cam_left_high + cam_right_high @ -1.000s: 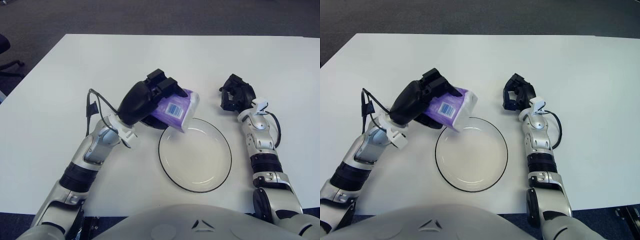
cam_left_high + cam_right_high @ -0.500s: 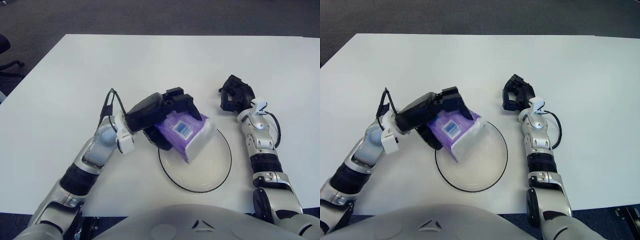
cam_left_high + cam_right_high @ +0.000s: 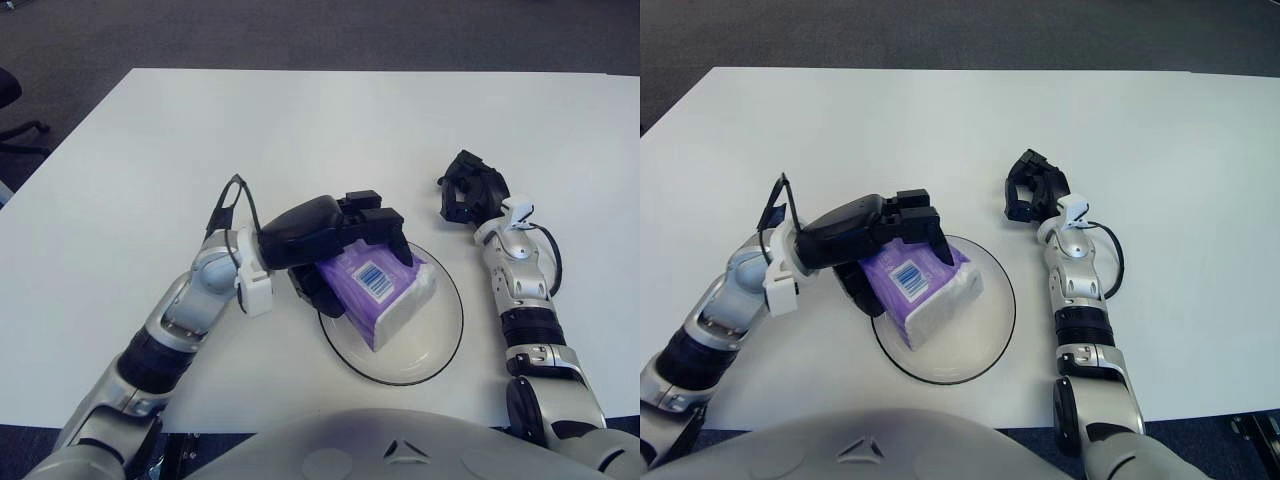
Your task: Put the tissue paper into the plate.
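— What sort of place is this?

— An office or lab room, by the look of it. The broad white rectangular table (image 3: 330,120) stands on dark grey carpet flooring (image 3: 300,30).

— Anything else pointing that way?

— At the far left edge, the black base of a wheeled office chair (image 3: 15,115) shows on the carpet.

table (image 3: 300,130): white, matte | floor (image 3: 300,30): dark grey carpet | chair base (image 3: 15,120): black, far left edge
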Robot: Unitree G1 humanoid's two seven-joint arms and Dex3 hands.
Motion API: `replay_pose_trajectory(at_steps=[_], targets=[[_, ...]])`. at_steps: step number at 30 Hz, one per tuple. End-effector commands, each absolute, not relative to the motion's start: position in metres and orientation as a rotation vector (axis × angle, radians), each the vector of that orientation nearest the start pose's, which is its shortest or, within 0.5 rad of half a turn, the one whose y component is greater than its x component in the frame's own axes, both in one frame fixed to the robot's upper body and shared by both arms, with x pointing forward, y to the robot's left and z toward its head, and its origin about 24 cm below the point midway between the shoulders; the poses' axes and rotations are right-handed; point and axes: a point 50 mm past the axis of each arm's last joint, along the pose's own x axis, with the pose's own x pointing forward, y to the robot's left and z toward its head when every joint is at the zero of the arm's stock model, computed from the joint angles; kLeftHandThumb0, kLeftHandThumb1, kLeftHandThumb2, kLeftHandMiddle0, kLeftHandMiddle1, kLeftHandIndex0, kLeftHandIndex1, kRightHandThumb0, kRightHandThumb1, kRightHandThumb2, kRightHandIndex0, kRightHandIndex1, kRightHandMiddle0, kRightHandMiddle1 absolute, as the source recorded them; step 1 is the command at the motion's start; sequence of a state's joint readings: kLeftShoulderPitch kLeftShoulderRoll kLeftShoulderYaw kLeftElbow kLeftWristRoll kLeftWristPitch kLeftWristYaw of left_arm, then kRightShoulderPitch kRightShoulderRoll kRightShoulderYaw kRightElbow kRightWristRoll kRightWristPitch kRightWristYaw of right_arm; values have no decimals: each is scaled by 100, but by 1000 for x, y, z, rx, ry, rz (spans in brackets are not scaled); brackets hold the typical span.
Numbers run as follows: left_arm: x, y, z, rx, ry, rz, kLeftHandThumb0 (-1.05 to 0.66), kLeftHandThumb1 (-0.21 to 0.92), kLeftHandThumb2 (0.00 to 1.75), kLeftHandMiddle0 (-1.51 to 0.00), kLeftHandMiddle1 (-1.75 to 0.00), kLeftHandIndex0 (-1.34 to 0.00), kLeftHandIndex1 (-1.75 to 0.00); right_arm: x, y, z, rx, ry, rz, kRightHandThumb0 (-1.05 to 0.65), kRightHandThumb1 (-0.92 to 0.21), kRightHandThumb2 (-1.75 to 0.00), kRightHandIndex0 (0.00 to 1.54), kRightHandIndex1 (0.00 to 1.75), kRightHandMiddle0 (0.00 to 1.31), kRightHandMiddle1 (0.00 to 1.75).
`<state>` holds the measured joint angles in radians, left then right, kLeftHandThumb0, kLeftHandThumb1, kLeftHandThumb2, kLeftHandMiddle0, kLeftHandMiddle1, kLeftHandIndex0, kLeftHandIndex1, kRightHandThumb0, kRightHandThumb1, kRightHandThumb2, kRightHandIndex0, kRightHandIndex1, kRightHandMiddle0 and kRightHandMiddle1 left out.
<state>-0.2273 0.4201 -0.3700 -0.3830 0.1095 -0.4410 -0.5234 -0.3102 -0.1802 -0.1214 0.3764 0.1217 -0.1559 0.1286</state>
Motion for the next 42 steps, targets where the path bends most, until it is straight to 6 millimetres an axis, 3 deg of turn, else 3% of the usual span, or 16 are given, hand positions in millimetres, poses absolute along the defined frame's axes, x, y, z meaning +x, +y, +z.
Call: replay_pose_trajectory(at_steps=[1, 15, 17, 19, 25, 29, 31, 33, 34, 37, 42], targets=[[207, 70, 167, 652, -900, -1030, 51, 21, 145, -69, -175, -83, -175, 280, -188, 5, 10, 116, 21, -47, -36, -127, 131, 175, 58, 175], [205, 61, 165, 615, -991, -943, 51, 21, 145, -69, -175, -81, -175, 280, -187, 5, 11, 124, 23, -47, -36, -127, 130, 175, 58, 175], [207, 59, 166, 619, -1014, -922, 25, 13, 150, -76, -175, -75, -163, 280, -187, 5, 13, 124, 25, -47, -36, -127, 130, 175, 58, 175], [208, 58, 166, 624, -1036, -901, 10, 18, 147, -65, -175, -64, -170, 280, -187, 5, 14, 125, 26, -47, -36, -127, 130, 175, 58, 175], [210, 56, 162, 650, -1072, -868, 0, 24, 141, -56, -175, -55, -174, 280, -187, 4, 25, 124, 28, -47, -36, -127, 130, 175, 58, 175], [211, 56, 158, 681, -1079, -869, 0, 42, 117, -48, -175, -42, -166, 280, -187, 3, 33, 125, 27, -47, -36, -127, 130, 175, 58, 175], [210, 56, 157, 707, -1083, -869, -22, 62, 89, -31, -161, -36, -168, 281, -188, 2, 36, 127, 26, -47, -36, -127, 130, 175, 58, 175], [210, 57, 156, 741, -1086, -872, -51, 77, 79, -21, -137, -19, -156, 281, -189, 1, 38, 129, 25, -47, -35, -127, 130, 175, 58, 175], [209, 57, 155, 755, -1088, -874, -64, 82, 84, -16, -115, -12, -139, 282, -189, 0, 38, 130, 25, -47, -35, -127, 130, 175, 59, 175], [208, 58, 155, 796, -1090, -890, -81, 89, 95, -12, -87, -4, -115, 283, -189, -1, 48, 133, 24, -47, -34, -129, 132, 175, 59, 175], [208, 59, 153, 835, -1101, -901, -95, 92, 114, -8, -66, -1, -87, 286, -190, -1, 48, 134, 17, -48, -32, -132, 134, 175, 62, 175]])
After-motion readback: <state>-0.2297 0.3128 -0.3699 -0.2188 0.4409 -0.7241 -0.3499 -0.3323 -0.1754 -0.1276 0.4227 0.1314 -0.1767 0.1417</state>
